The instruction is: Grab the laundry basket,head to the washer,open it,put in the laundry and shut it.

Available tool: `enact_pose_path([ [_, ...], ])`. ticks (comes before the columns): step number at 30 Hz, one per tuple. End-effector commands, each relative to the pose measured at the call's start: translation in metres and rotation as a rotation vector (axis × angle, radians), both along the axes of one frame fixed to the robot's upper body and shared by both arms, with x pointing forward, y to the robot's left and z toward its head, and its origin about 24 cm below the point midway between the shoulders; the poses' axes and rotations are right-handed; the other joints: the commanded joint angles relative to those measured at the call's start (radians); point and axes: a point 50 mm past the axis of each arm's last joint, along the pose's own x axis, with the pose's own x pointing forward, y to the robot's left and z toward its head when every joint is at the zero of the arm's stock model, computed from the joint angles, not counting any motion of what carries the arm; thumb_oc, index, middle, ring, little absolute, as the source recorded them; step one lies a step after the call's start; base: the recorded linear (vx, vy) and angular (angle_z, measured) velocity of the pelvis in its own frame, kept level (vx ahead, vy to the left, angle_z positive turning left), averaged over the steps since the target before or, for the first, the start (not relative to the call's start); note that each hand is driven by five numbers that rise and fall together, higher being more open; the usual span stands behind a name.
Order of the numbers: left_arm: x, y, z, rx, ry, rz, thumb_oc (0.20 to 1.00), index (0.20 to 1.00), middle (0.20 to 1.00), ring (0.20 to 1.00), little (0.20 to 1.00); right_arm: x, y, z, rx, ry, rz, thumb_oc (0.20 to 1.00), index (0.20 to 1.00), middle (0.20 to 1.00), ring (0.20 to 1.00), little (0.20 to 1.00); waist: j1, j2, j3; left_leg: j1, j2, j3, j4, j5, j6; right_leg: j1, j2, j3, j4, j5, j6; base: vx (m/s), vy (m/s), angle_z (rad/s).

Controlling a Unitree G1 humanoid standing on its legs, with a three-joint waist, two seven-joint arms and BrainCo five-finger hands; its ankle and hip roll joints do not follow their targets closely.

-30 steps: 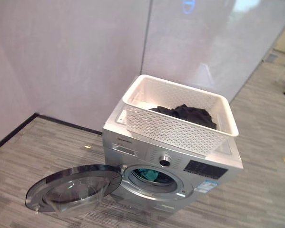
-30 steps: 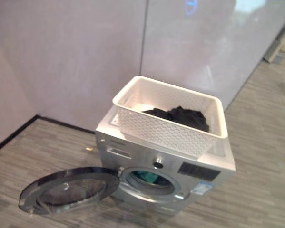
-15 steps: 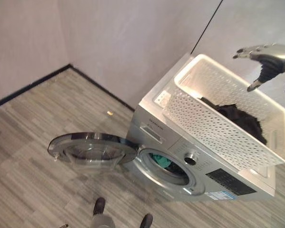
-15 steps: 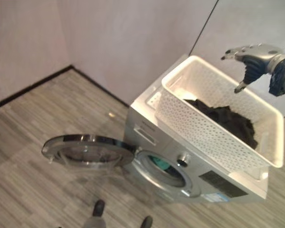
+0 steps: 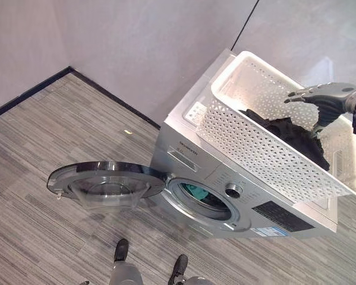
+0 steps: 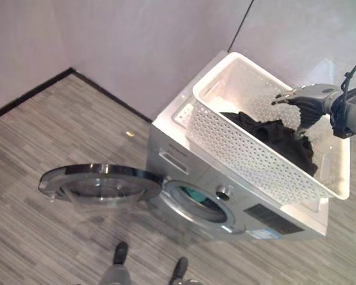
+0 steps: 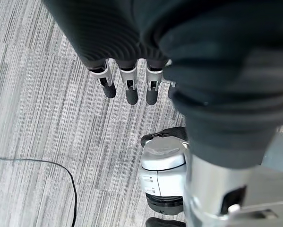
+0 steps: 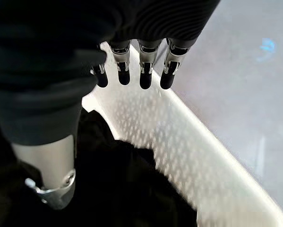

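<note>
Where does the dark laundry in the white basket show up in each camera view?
Left eye view: dark laundry in the basket, right of centre.
Right eye view: right of centre, below the right hand.
Right wrist view: close up, past the fingers.
Left wrist view: floor instead.
Shared landmark: the basket's white lattice wall.

A white lattice-patterned laundry basket [image 5: 267, 148] holds black laundry [image 5: 284, 133] atop the silver washer [image 5: 183, 148] on grey striped floor [image 5: 35, 130].

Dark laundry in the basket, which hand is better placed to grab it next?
The right hand: it hovers open over the black laundry in the white basket on the washer. The left hand hangs over the floor.
</note>
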Motion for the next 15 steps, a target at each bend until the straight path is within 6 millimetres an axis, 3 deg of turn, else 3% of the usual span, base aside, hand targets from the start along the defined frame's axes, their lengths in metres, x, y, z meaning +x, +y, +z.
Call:
enact_pose_path([
  [1,0.003,-0.009,-0.003,-0.044,-0.001,-0.03,1.0,1.0,1.0,1.0,1.0,-0.016,-0.019,0.03,0.084,-0.063,-0.099,1.0,1.0,1.0,1.0,1.0,0.027,0.032,-0.006,0.086,0.022,0.01,-0.074,-0.023,-0.001,-0.024,-0.023,0.019,0.008,0.029,0.06,-0.01,0.006,-0.21],
  [5,0.004,-0.008,-0.002,-0.053,-0.003,-0.041,1.0,1.0,1.0,1.0,1.0,-0.015,-0.018,0.031,0.047,-0.026,-0.116,1.0,1.0,1.0,1.0,1.0,0.026,0.025,-0.006,0.091,0.023,0.022,-0.075,-0.025,-0.001,-0.029,-0.022,0.029,0.007,0.031,0.06,-0.02,0.002,-0.13],
  [10,0.003,0.004,0.003,-0.028,0.008,-0.052,1.0,1.0,1.0,1.0,1.0,-0.013,-0.016,0.016,-0.072,0.071,-0.124,1.0,1.0,1.0,1.0,1.0,0.03,-0.014,-0.005,0.099,0.027,0.038,-0.075,-0.028,-0.003,-0.029,-0.023,0.034,0.005,0.034,0.063,-0.02,-0.021,-0.13],
  [13,0.002,-0.011,-0.004,-0.064,0.008,-0.049,1.0,1.0,1.0,1.0,1.0,-0.011,-0.018,0.011,-0.122,0.054,-0.115,1.0,1.0,1.0,1.0,1.0,0.03,0.02,-0.003,0.105,0.024,0.04,-0.072,-0.035,0.001,-0.022,-0.025,0.034,0.003,0.037,0.065,0.0,-0.013,-0.04],
  [15,0.003,-0.014,-0.005,-0.07,0.005,-0.052,1.0,1.0,1.0,1.0,1.0,-0.01,-0.019,0.007,-0.125,0.051,-0.116,1.0,1.0,1.0,1.0,1.0,0.032,0.027,-0.002,0.105,0.024,0.037,-0.071,-0.036,0.003,-0.02,-0.025,0.033,0.003,0.038,0.065,0.0,0.0,0.0],
])
